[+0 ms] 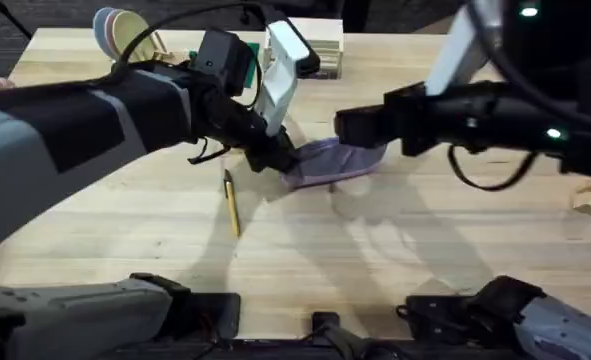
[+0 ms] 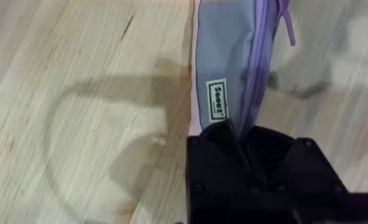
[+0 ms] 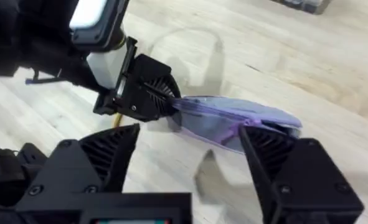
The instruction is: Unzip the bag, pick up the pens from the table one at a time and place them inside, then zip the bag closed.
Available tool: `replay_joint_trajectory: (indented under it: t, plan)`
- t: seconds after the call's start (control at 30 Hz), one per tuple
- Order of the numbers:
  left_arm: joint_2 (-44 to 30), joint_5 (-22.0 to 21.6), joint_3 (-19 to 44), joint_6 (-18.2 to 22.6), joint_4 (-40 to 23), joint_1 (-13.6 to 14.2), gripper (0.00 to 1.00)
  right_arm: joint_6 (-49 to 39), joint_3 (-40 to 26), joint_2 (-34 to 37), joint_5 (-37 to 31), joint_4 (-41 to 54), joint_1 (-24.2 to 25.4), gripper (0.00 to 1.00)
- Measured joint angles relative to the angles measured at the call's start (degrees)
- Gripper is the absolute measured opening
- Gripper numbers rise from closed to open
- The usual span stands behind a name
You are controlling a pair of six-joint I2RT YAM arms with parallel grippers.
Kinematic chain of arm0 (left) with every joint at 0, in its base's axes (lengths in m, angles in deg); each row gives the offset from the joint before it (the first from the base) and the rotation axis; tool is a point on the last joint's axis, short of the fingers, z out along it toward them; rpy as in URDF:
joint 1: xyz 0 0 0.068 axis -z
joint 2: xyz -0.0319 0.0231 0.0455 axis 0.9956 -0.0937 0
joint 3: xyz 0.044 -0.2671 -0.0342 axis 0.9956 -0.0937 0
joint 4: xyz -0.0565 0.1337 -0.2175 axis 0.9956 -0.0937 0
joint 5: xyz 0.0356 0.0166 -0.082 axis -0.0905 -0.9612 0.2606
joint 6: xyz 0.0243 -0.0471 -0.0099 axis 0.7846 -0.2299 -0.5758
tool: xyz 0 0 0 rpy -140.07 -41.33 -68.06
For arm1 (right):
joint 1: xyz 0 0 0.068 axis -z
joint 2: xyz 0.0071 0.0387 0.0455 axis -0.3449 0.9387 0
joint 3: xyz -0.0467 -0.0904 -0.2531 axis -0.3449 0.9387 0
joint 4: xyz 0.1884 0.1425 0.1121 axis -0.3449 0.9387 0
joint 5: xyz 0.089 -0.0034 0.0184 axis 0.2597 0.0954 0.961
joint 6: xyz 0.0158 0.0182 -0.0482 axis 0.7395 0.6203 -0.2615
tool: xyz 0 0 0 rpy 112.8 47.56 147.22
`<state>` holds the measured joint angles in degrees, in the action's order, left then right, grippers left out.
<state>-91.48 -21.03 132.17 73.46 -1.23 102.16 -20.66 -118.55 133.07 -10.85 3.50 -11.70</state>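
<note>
**Pencil pouch pinched at one end**

Pencil pouch (image 1: 330,162), lilac with a grey side panel, lies at the centre of the table (image 1: 395,260). Left tool (image 2: 245,138) is clamped on its end. Right tool (image 3: 190,152) hangs over it, fingers apart. A yellowish pen (image 1: 232,203) lies left of centre, apart from the pouch.

Overhead: bag (image 1: 327,163) lies mid-table (image 1: 395,260), lilac w/ grey side. Left gripper (image 1: 278,157) is at bag's left end, prob. clamped on it, though the fingers are hard to make out. Right gripper (image 1: 360,128) hovers well above bag's right end. Pen (image 1: 232,202) lies on table just left of bag, apart from both grippers. Stacked bowls (image 1: 125,32) at far-left edge.
</note>
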Motion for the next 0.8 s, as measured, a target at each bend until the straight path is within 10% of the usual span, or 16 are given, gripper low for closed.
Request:
replay_joint_trajectory:
  t: [0.1,0.8]
  plan:
    - [0.00,0.00,0.00,0.00,0.00,0.00,0.043,-0.22,-0.04,-2.27,-1.03,1.63,0.00,0.990]
    - [0.00,0.00,0.00,0.02,0.02,0.00,0.042,4.81,-0.04,-4.66,-3.83,4.89,0.00,0.998]
